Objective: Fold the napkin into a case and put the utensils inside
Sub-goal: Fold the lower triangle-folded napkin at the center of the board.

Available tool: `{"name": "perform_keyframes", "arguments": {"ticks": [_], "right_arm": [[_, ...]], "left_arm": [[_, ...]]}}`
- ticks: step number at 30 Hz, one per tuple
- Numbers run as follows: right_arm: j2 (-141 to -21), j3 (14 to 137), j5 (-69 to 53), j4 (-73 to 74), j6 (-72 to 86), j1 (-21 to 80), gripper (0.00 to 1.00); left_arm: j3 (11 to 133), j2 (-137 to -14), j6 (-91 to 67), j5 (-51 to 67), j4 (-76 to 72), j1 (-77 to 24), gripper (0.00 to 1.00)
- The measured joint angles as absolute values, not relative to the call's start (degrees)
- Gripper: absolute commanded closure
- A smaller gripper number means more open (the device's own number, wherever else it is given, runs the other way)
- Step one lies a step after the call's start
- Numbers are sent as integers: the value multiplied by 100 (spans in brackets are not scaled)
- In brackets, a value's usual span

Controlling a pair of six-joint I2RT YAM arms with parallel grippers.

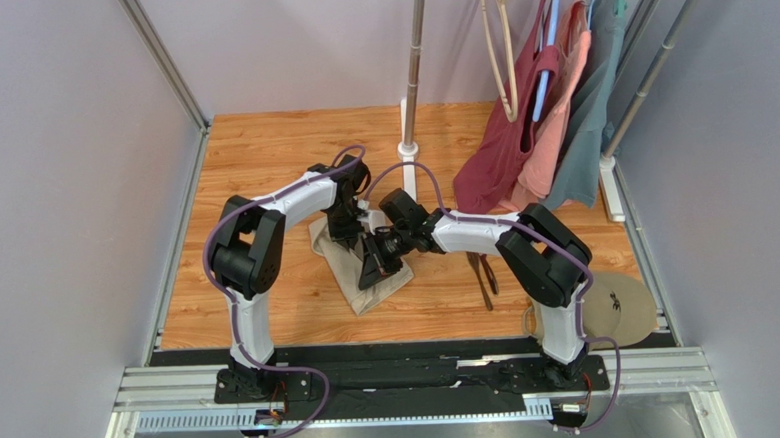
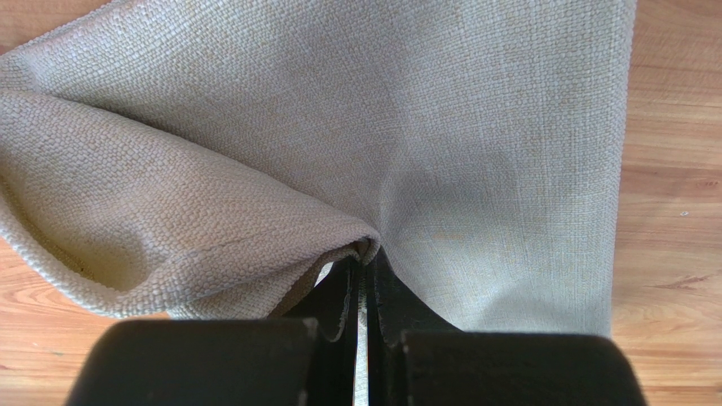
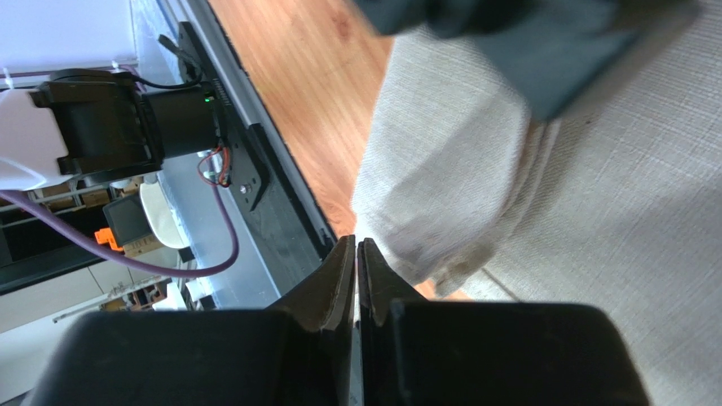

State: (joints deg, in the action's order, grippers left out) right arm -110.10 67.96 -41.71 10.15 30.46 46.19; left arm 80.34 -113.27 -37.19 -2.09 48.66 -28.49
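**Desk:** Start close in. What's nearest you?

**Operator:** Near right, the tan cap [image 1: 624, 307] lies at the edge of the counter [image 1: 269, 315]. Just past it, toward the middle, I've got the utensils [image 1: 484, 279], slim and dark, lying on bare wood and apart from the cloth. From the top camera I can't tell one piece from another.

**Desk:** And the napkin?

**Operator:** The napkin [image 1: 376, 294] is mid-counter between my two arms. It's a rough, partly folded oblong lying at a slant.

**Desk:** Fingers?

**Operator:** My right fingers [image 3: 335, 288] are drawn together to a sliver. The tips are low, just beside the napkin's corner, and I see nothing between them. The cloth edge sits right next to them on the wrist camera, with a dark blurred shape over the cloth that I can't make out.

**Desk:** Left?

**Operator:** My left fingers [image 2: 339, 313] are pressed together and pinching the napkin. A ridge of weave puckers up at the tips. One flap is rolled over on the left of that view, and flat cloth runs off to the right.

**Desk:** Further back?

**Operator:** There's a pole stand [image 1: 411, 128] behind the arms. At far right a maroon garment [image 1: 500, 143], a salmon one [image 1: 555, 130] and a grey-teal one [image 1: 589, 118] hang with their hems down near the wood. A pale hanger [image 1: 500, 43] hangs beside them.
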Motion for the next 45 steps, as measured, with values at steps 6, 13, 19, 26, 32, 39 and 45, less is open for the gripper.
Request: {"name": "perform_keyframes", "arguments": {"ticks": [6, 13, 19, 26, 32, 39, 45], "right_arm": [[-11399, 6726, -4195, 480, 2971, 4560, 98], [-11754, 6560, -4235, 189, 3177, 4536, 100], [-11815, 6539, -4259, -117, 3341, 4504, 100], [-11832, 6539, -4298, -137, 3435, 4486, 100], [-11832, 6543, -4296, -130, 3439, 4482, 100], [-11832, 6584, -4294, -21, 3430, 4482, 100], [-11832, 6606, -4294, 30, 3430, 4482, 100]], "left_arm": [[8034, -11330, -3736, -281, 4897, -2797, 89], [8042, -11292, -3623, -261, 4862, -2792, 48], [8241, -10978, -3299, -333, 5170, -2683, 45], [8405, -9714, -2821, -729, 5443, -2484, 60], [8125, -9644, -2563, -1103, 5452, -1927, 63], [7979, -10287, -2506, -1273, 5448, -1879, 62], [8001, -10512, -2469, -1280, 5380, -1898, 64]]}}
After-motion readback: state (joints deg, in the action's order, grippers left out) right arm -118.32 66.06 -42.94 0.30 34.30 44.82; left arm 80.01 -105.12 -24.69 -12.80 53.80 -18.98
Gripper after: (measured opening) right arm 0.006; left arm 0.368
